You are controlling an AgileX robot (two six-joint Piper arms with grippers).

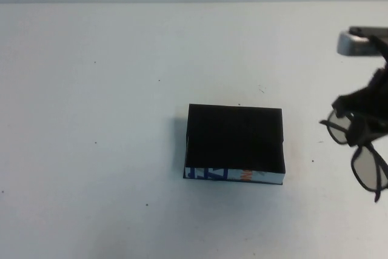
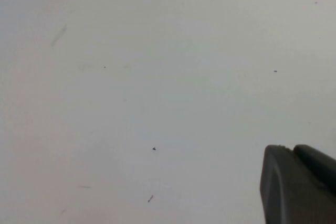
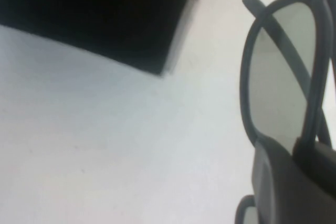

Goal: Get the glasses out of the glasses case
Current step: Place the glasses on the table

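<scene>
the case (image 1: 234, 144) sits a little right of the table's (image 1: 91, 89) middle in the high view, a shallow black box with its open top facing up. its white wall (image 1: 233, 175), printed in blue with an orange mark, is the side at 6 o'clock, nearest the robot. the inside looks plain black, with nothing to make out in it.

the glasses (image 1: 357, 150) are out of the case and off at its 3 o'clock, well apart from it, near the right edge of the high view. they hang tilted, one greyish lens toward 10 o'clock and the other toward 5 o'clock, the thin black frame running between them. whether they touch the table, i cannot tell.

the right gripper (image 1: 371, 110) is just above the glasses at their 12 o'clock, closed narrow on the frame. in the right wrist view one dark finger (image 3: 289, 182) presses against the rim beside a lens (image 3: 281, 77), and the black corner of the case (image 3: 105, 14) lies beyond on the pale table.

the left gripper (image 2: 299, 187) is out of the high view. its wrist view shows only a dark finger tip over bare table with a few small specks. how wide that hand stands, i cannot tell.
</scene>
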